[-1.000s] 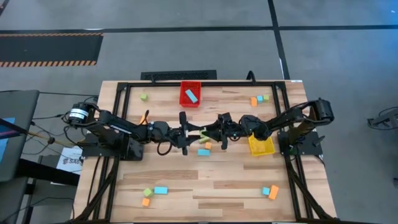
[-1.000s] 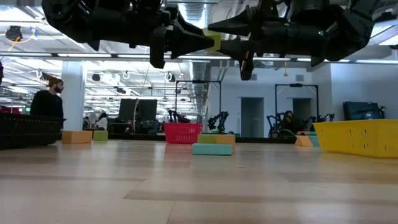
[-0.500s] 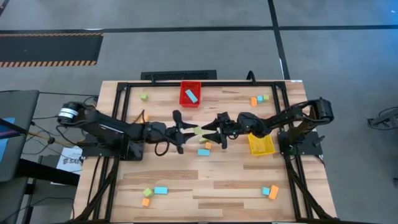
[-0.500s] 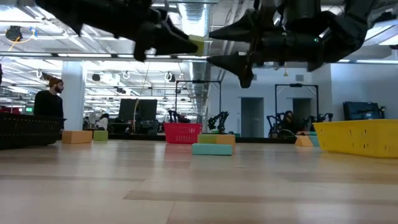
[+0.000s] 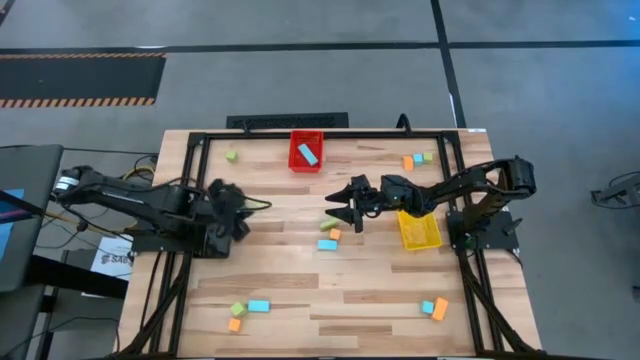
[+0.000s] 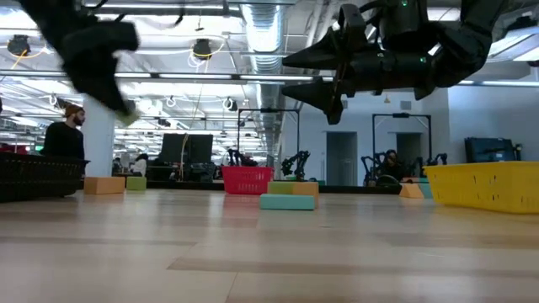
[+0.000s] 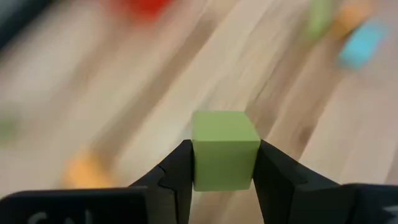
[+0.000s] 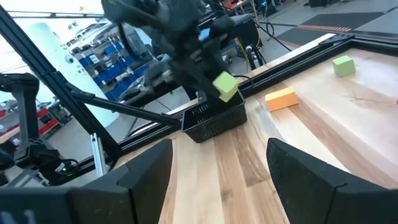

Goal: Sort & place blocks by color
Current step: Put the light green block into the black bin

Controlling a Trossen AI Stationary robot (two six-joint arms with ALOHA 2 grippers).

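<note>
1. The left gripper point(image 7: 222, 171) is closed on a yellow-green cube point(image 7: 224, 149), pinched between its two fingers, over the left side of the table point(image 5: 330, 290).
2. In the right wrist view the same cube point(image 8: 225, 85) hangs in the air just above a black bin point(image 8: 214, 119) at the table's left edge.
3. The right gripper point(image 5: 335, 203) hovers near the table's middle with its fingers spread wide and nothing between them.
4. Just below it lie a green block point(image 5: 330, 222), an orange block point(image 5: 335, 235) and a blue bar point(image 5: 327, 245).
5. A red bin point(image 5: 306, 153) with a blue block sits at the far edge; a yellow bin point(image 5: 420, 233) lies under the right arm.
6. More blocks lie near the table's corners.
7. The left arm is blurred in the low view, so its grip cannot be made out there.
</note>
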